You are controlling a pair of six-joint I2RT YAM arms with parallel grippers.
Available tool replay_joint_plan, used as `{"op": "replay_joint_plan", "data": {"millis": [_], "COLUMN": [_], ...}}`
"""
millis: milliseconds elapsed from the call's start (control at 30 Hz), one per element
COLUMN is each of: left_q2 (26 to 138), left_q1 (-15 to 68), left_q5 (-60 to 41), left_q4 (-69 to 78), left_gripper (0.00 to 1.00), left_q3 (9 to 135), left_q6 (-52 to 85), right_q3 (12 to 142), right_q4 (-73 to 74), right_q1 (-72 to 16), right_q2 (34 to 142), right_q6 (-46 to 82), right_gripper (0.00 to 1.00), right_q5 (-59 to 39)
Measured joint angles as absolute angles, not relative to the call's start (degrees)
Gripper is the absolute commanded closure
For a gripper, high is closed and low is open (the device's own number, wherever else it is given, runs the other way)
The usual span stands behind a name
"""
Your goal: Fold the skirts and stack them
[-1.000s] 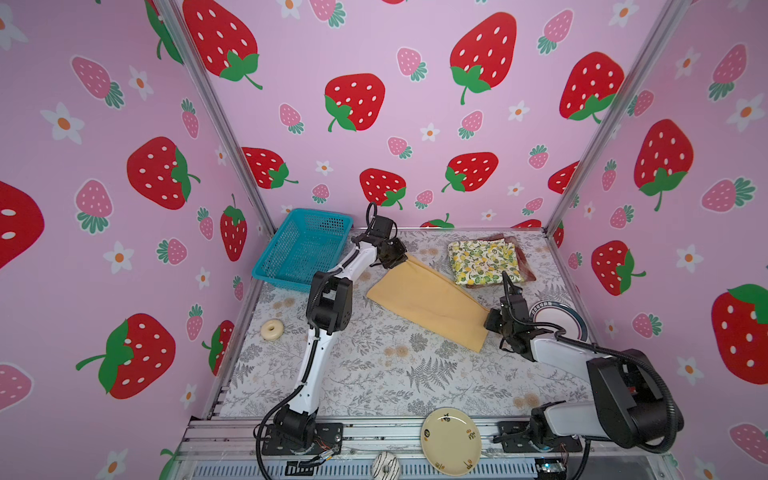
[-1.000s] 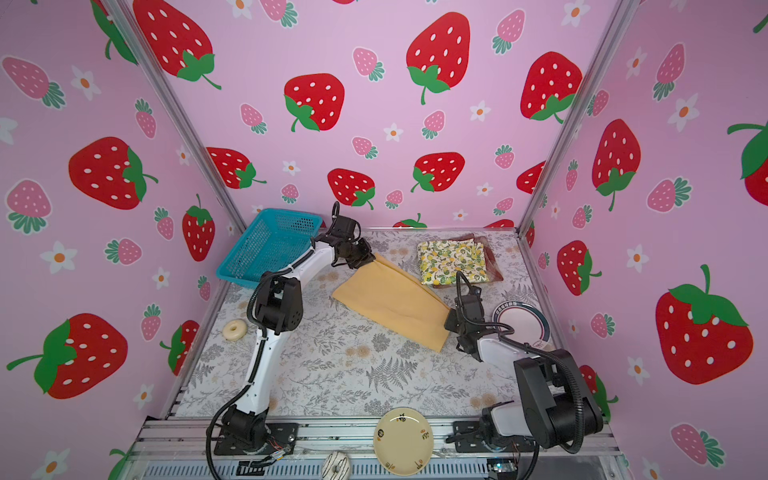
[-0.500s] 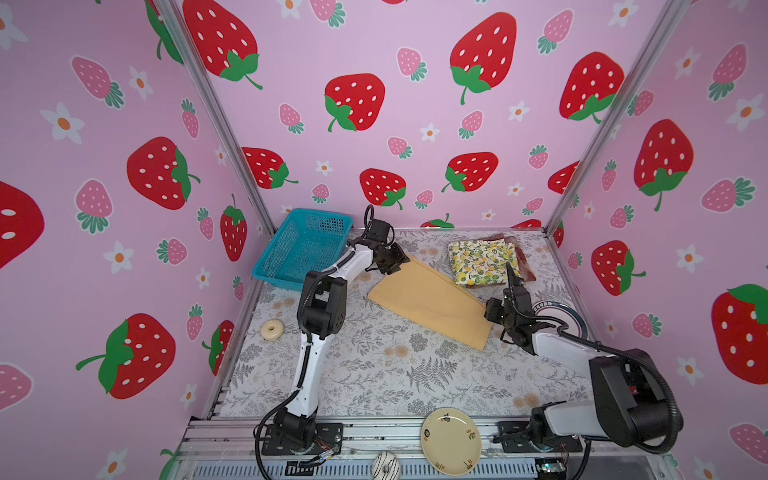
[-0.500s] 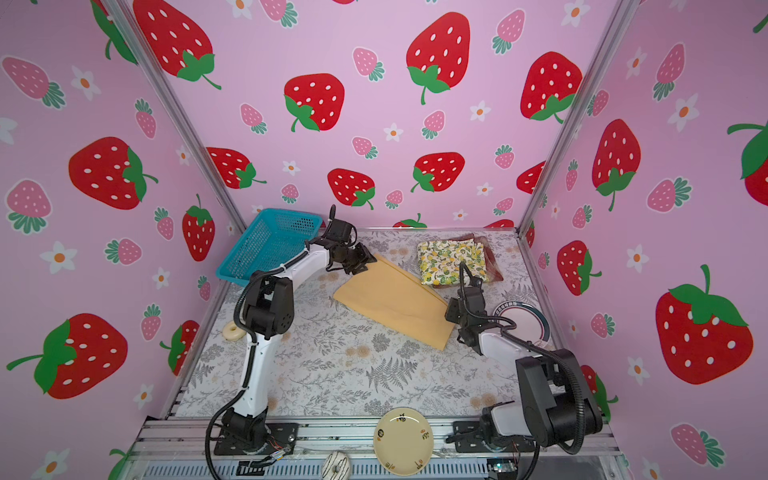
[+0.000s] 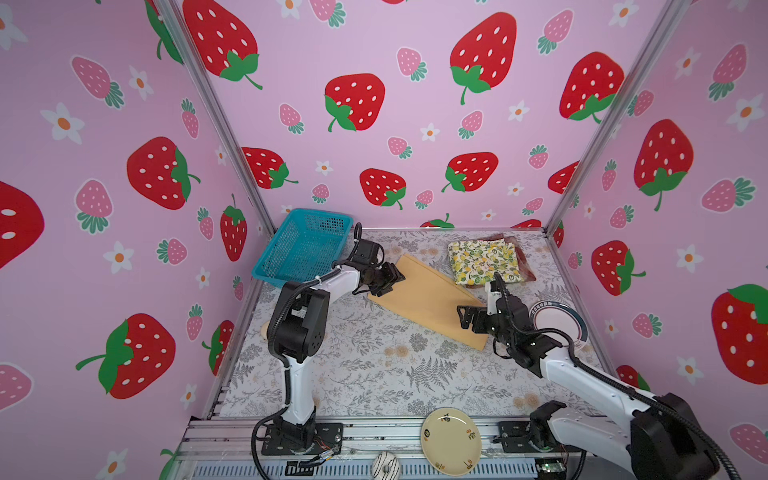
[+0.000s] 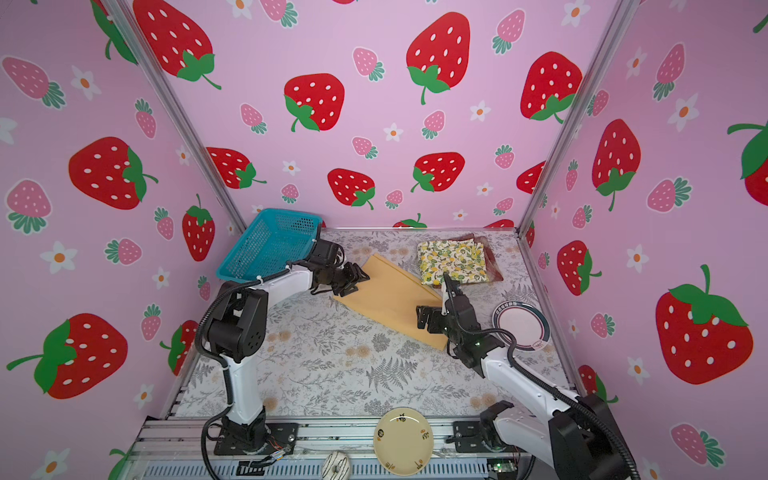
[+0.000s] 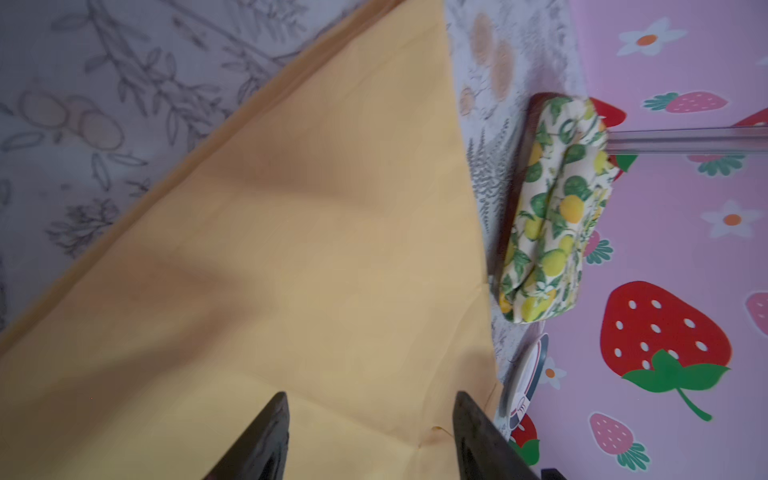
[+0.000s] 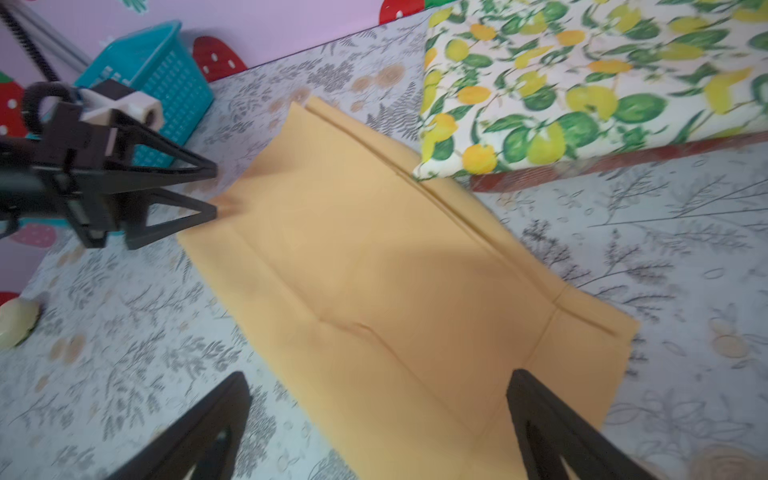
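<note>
Mustard skirt [image 5: 424, 299] lies folded flat on the counter [image 5: 374, 374], just beside the lemon skirt [image 5: 484, 257] stacked on the plaid skirt [image 5: 524, 266]. Left hand [image 5: 395, 278] parted at 1 end, right hand [image 5: 478, 305] spread wide at the other, both empty. Pinching only the top layer would likely undo the fold

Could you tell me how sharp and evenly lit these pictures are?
Both top views are sharp and evenly lit, the walls splayed by a wide lens; the left wrist view is soft, with shadow bands on the yellow skirt; the right wrist view smears the lemon skirt with blur.
</note>
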State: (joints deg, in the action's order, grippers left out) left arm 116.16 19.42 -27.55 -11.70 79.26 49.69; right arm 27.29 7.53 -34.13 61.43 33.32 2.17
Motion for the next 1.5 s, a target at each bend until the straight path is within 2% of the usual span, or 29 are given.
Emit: {"op": "replay_joint_plan", "data": {"millis": [233, 600, 833, 1033, 1267, 1500], "left_q2": [117.7, 117.5, 114.5, 105.4, 94.2, 85.6], "left_q1": [18.6, 16.7, 16.4, 16.3, 17.3, 19.6], "left_q5": [-27.4, -28.9, -28.1, -26.0, -25.5, -23.7], "left_q4": [-10.0, -0.4, 7.9, 14.8, 18.6, 11.1], "left_gripper": [0.36, 0.37, 0.38, 0.38, 0.38, 0.38], "left_q3": [78.0, 72.2, 64.8, 50.3, 35.8, 31.5], "left_q6": [49.7, 51.6, 53.4, 56.9, 58.8, 59.0], "right_q3": [24.4, 24.2, 25.1, 27.0, 26.0, 23.4], "right_q4": [7.7, 12.2, 12.9, 12.9, 11.4, 1.9], "right_q1": [-37.7, -37.8, -37.7, -37.7, -38.2, -39.0], "right_q2": [62.7, 75.5, 77.1, 79.6, 77.3, 65.3], "right_q6": [36.9, 39.2, 38.5, 35.9, 34.8, 34.9], "right_gripper": [0.0, 0.0, 0.0, 0.0, 0.0, 0.0], "right_q5": [0.4, -0.5, 0.6, -0.1, -2.4, -2.9]}}
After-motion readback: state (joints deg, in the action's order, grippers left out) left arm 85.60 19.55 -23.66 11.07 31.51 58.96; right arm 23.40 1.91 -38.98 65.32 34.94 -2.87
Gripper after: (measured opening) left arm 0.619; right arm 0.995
